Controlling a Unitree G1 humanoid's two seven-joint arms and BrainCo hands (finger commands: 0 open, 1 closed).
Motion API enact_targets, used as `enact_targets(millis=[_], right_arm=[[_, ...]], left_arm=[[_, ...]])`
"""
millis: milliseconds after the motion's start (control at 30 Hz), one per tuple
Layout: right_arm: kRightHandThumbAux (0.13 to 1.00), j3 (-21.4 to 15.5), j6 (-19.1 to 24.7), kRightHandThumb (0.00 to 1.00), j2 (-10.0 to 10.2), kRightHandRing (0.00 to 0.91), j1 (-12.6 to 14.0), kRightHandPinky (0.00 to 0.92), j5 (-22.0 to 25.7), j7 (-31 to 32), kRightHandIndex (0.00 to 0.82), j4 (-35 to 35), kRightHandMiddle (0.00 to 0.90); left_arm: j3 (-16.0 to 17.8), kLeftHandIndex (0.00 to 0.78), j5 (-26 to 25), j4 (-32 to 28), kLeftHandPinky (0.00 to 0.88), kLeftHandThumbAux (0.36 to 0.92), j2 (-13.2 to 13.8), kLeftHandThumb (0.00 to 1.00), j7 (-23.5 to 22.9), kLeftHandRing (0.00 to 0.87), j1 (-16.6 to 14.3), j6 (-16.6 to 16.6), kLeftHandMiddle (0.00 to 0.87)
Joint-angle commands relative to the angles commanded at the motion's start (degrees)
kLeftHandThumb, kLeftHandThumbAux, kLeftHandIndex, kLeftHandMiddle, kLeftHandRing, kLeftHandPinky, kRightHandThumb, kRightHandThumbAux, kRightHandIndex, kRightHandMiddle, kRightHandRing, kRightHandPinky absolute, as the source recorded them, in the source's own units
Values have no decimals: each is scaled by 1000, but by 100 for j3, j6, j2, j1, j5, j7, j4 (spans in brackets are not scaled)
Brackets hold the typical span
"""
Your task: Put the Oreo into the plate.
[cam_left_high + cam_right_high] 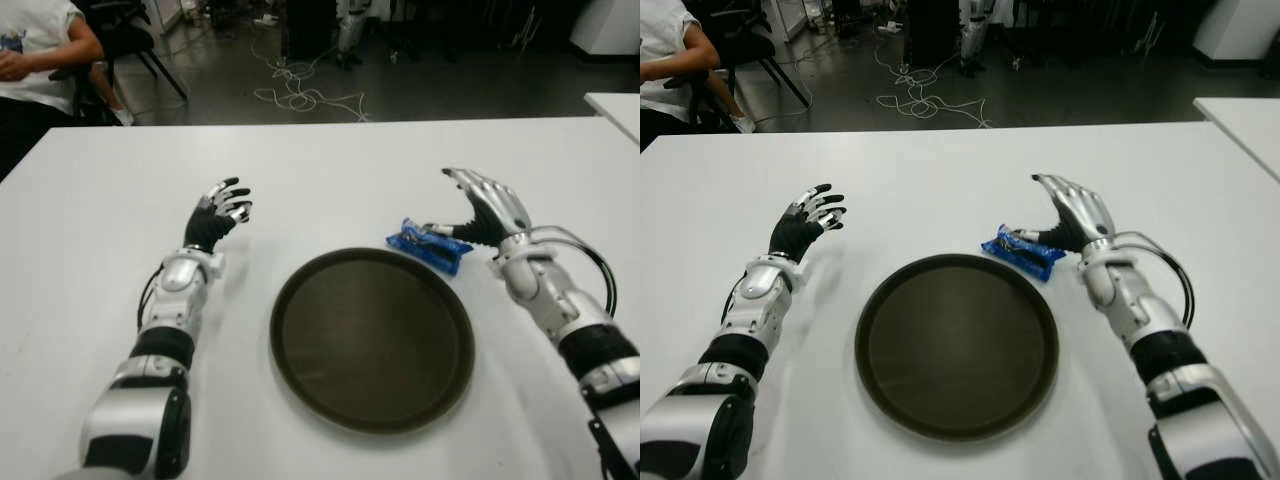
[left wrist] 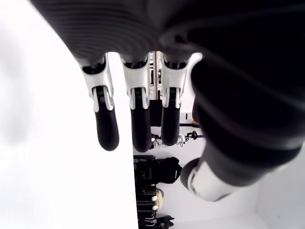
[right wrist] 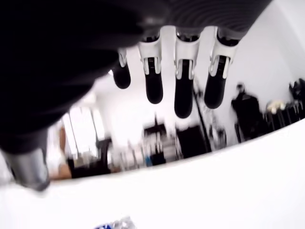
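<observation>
A blue Oreo packet [image 1: 430,245] lies on the white table just past the far right rim of the round dark plate [image 1: 372,336]. My right hand [image 1: 478,212] stands right beside the packet, on its right, fingers spread and holding nothing; its thumb tip reaches to the packet's end. A corner of the packet [image 3: 114,224] shows below the spread fingers in the right wrist view. My left hand [image 1: 220,212] shows to the left of the plate, fingers relaxed and empty.
The white table [image 1: 340,170] stretches well beyond both hands. A second white table edge [image 1: 615,105] shows at the far right. A seated person [image 1: 35,50] is at the far left, with cables [image 1: 300,95] on the floor behind the table.
</observation>
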Motion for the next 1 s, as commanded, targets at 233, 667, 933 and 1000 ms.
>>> enact_targets(millis=[233,667,933,1000], right_arm=[[583,145,331,2,10,179,-172,251,-139,515,8,-9,120],[564,305,553,0,140,185,-348,263,-230,679,8,159,116],[568,433,542,0,239,188,-579,240,-215,674,23,657,126],[565,458,545,0,252,183,-615,222,-205,685,31,727,130]], left_arm=[[13,176,-37,-11,317,801,14,204,-93,265,11,17,261],[18,174,-34,-65,337,799,33,218,-115,272,39,2,263],[0,181,-23,-149,323,808,45,224,-122,265,88,29,267],[1,183,-23,-159,321,805,47,219,-118,266,96,32,269]])
